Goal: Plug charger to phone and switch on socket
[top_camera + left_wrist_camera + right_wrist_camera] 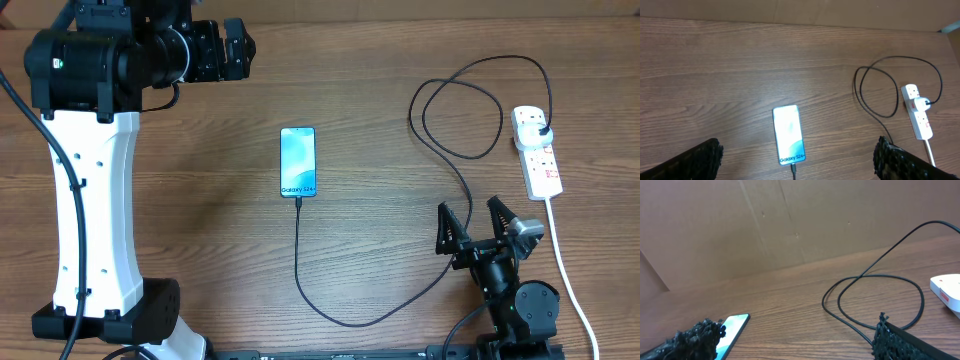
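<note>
Overhead, the phone (298, 161) is lying mid-frame with its screen glowing. The charger (297, 250) is meeting its lower edge and looping right toward the socket (537, 150) at the right edge, where its white plug is sitting. The right gripper (468, 206) is hovering at lower right, fingers spread. The left gripper (243, 47), at upper left, is also holding its fingers (705, 156) apart.

Matt wood-grain table (200, 150), glossy-screened phone (298, 160), smooth white plastic socket (540, 160), matt black charger (297, 250) cable.
</note>
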You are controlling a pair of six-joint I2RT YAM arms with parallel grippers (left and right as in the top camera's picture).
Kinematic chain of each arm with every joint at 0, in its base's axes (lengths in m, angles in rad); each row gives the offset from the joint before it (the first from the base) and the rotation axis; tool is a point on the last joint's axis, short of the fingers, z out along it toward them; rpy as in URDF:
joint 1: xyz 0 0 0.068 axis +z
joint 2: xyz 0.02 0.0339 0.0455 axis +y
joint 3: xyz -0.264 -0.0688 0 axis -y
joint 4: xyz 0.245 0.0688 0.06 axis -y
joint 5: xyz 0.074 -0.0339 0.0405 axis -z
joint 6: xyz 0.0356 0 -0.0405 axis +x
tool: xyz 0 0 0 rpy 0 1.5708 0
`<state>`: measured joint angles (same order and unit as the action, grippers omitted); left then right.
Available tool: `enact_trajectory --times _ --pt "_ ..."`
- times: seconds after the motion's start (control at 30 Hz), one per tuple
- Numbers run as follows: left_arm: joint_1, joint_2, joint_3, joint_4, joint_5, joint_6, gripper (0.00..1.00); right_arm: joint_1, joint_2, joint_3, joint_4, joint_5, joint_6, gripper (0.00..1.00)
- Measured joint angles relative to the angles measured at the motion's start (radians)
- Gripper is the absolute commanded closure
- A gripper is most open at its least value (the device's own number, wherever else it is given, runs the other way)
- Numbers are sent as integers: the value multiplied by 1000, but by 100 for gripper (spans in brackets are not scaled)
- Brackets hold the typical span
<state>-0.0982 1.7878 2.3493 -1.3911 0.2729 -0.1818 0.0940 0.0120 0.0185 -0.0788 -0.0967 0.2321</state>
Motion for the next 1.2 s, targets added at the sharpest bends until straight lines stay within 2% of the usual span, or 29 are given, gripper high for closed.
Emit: enact_trajectory --times 0.17,0.27,0.5,0.63,0.87,0.93,1.1,1.13,1.2 --pt "0 -11 -14 1 0 0 0 0 0 0 0 0 0 0" --pt "0 -64 -84 23 -11 1 0 0 0 0 0 0 0 0" --pt "0 -369 -396 44 -51 2 1 0 0 0 -1 0 0 0" --pt "0 -564 -626 172 -70 2 0 0 0 0 0 0 0 0" --pt "0 -858 -1105 552 -150 5 0 0 0 0 -1 0 0 0" --pt "0 -942 -1250 734 -159 13 0 0 0 0 -1 0 0 0" --pt "0 -1199 -1595 1043 -173 62 0 0 0 0 -1 0 2 0" --pt "0 -1254 -1674 1143 -174 73 0 0 0 0 0 0 2 0" --pt "0 -1323 -1765 1224 -177 86 1 0 0 0 -1 0 2 0"
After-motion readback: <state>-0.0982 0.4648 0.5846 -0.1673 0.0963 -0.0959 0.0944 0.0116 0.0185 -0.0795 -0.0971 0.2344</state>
